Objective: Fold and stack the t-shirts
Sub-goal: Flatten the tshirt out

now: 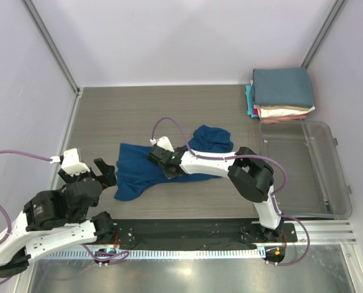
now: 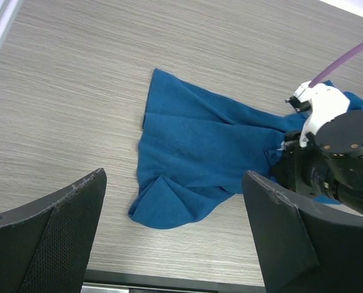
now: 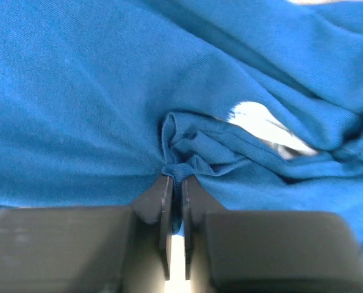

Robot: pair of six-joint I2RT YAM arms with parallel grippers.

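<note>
A royal-blue t-shirt lies crumpled on the table's middle; it also shows in the left wrist view and fills the right wrist view. My right gripper is shut on a pinched fold of the blue shirt; a bit of white print shows beside the fold. My left gripper is open and empty, just left of the shirt's near-left corner, its fingers wide apart above the table. A stack of folded t-shirts, slate-blue on top, sits at the back right.
A clear plastic bin lies at the right, in front of the stack. The black mounting rail runs along the near edge. White walls close the table on the left, back and right.
</note>
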